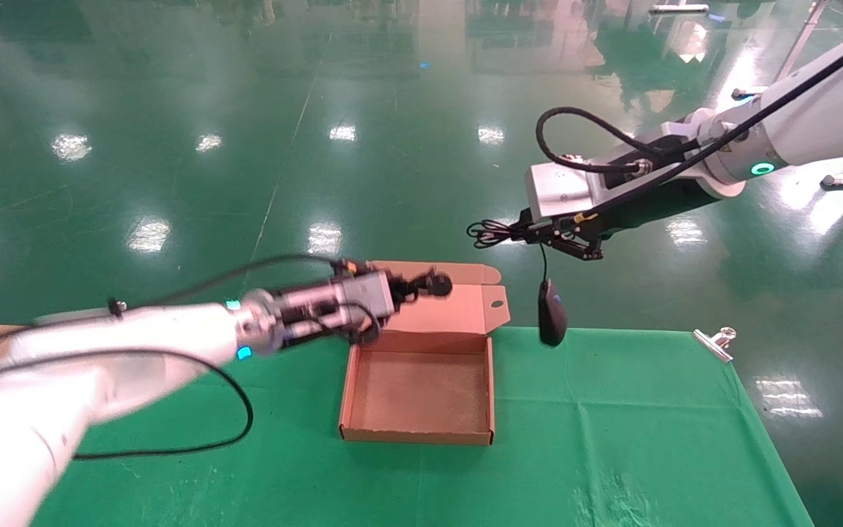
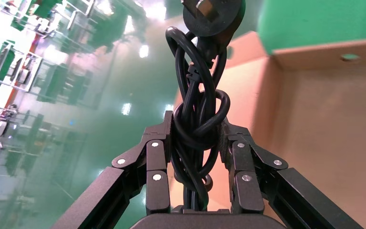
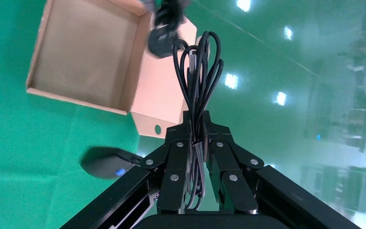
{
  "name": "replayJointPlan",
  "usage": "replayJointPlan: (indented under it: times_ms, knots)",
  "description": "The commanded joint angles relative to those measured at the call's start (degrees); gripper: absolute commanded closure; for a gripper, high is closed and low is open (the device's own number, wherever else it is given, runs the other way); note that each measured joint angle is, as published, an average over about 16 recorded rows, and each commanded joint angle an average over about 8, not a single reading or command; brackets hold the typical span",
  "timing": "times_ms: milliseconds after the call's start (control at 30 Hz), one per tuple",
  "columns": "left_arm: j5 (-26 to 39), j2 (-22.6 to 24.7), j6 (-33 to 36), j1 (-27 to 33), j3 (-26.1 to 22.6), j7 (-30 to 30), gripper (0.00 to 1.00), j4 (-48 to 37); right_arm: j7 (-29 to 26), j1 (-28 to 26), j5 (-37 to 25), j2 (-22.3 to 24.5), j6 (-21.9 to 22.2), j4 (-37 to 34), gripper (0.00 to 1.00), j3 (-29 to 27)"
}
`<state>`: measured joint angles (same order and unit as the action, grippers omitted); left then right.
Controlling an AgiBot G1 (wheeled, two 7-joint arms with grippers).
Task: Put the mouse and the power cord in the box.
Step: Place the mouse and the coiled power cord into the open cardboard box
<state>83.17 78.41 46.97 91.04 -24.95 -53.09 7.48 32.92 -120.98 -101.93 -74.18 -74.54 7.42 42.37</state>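
Head view: the box [image 1: 421, 388] lies open on the desk [image 1: 612, 439]; the mouse [image 1: 552, 313] dangles at its 2 o'clock.

Left wrist: left gripper [image 2: 198, 143] fingers pinch the power cord [image 2: 198, 119]; lower before releasing.

Right wrist: right gripper [image 3: 198, 152] fingers clamp the mouse's cable; centre first.

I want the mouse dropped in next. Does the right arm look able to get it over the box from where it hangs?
Probably yes. The right gripper grips the cable, so the mouse dangles beside the open, empty box; only the left gripper, holding the power cord over the lid, is close.
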Motion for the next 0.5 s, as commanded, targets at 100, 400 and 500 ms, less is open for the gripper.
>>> replayJointPlan:
  times_ms: [100, 400, 500]
  knots:
    - [-0.14, 0.56, -1.93, -4.36, -2.28, 0.65, 1.0, 4.11, 0.76, 0.42, -0.31, 0.28, -0.55, -1.04, 1.0, 0.26]
    - [-0.64, 0.38, -6.14, -9.21, -13.88, 6.72, 0.66, 12.15, 2.05, 1.73, -0.48, 0.45, 0.32, -3.08, 1.0, 0.39]
    - [-1.53, 0.26, -7.57, -9.49, -17.0, 8.16, 0.28, 13.39, 2.41, 1.95, -0.36, 0.35, 0.59, -3.6, 1.0, 0.31]
